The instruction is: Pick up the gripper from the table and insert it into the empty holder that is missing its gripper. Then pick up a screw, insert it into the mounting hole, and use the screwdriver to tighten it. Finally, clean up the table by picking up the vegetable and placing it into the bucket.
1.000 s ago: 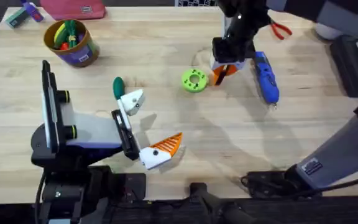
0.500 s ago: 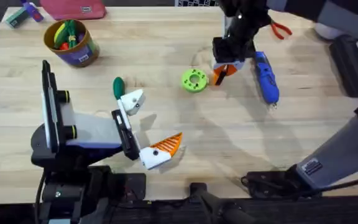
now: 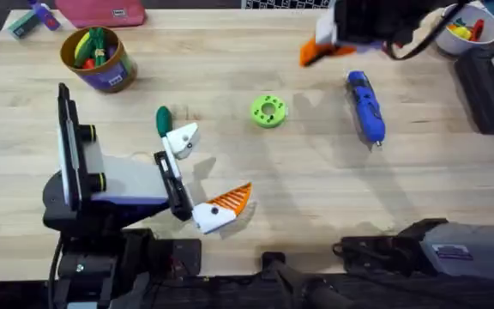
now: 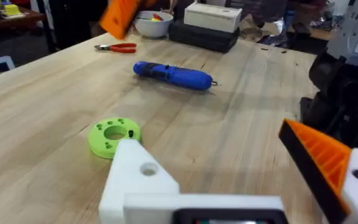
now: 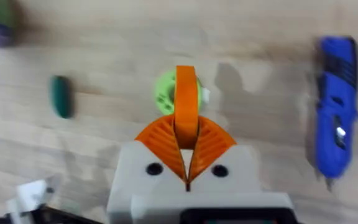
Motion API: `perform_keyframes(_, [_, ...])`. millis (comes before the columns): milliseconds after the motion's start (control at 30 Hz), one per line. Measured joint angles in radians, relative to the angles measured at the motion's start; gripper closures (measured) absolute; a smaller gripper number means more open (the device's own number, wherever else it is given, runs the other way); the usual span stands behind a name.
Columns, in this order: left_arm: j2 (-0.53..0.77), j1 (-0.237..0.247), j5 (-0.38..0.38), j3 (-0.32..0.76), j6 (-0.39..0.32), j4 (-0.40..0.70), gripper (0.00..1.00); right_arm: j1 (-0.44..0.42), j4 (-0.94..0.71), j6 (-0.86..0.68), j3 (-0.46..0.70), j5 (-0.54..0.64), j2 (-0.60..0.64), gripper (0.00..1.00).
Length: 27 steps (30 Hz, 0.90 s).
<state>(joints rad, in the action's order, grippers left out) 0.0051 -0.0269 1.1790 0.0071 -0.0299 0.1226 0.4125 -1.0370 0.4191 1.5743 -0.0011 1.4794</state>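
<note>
My right gripper (image 3: 326,43) hangs raised over the table's far side, its orange pads shut on the loose orange gripper (image 5: 186,93), which sticks out past the fingertips. The same orange piece (image 4: 120,15) shows high in the left wrist view. My left gripper (image 3: 206,172) rests open near the front left. One finger is the bare white holder (image 3: 183,137) (image 4: 138,180); the other carries an orange tip (image 3: 228,202). The dark green vegetable (image 3: 162,118) lies just beyond the holder. The blue screwdriver (image 3: 365,105) lies at right. The yellow-brown bucket (image 3: 99,58) stands far left.
A lime-green ring with holes (image 3: 268,111) sits mid-table between the holder and the screwdriver. A white bowl (image 3: 466,30) stands at the far right corner, with red-handled pliers (image 4: 117,47) near it. Dark boxes (image 4: 204,34) line the right edge.
My right gripper has lifted off the table beside the lime ring with the orange gripper in it, rising and moving farther away. The left arm has not moved.
</note>
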Motion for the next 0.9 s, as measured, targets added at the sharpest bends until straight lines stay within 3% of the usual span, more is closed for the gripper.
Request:
perform_keyframes(133, [0.000,0.000,0.000,0.000,0.000,0.000,0.015,-0.019,0.159,0.001,-0.066,-0.113,-0.094,0.990])
perform_keyframes(267, [0.000,0.000,0.000,0.000,0.000,0.000,0.015,-0.043,0.343,0.009,-0.235,-0.247,-0.204,0.991])
perform_keyframes(333, [0.000,0.000,0.000,0.000,0.000,0.000,0.016,-0.055,0.451,0.029,-0.340,-0.321,-0.256,0.991])
perform_keyframes(367, [0.000,0.000,0.000,0.000,0.000,0.000,0.015,-0.076,0.645,0.071,-0.500,-0.446,-0.324,0.992])
perform_keyframes(433, [0.000,0.000,0.000,0.000,0.000,0.000,0.015,-0.090,0.795,0.109,-0.602,-0.540,-0.360,0.992])
perform_keyframes(633, [0.000,0.000,0.001,0.000,0.000,0.000,0.015,-0.131,1.258,0.306,-0.868,-0.826,-0.388,0.992])
perform_keyframes(900, [0.000,0.000,0.003,0.000,0.000,0.000,0.015,-0.161,1.558,0.541,-1.115,-1.021,-0.382,0.992])
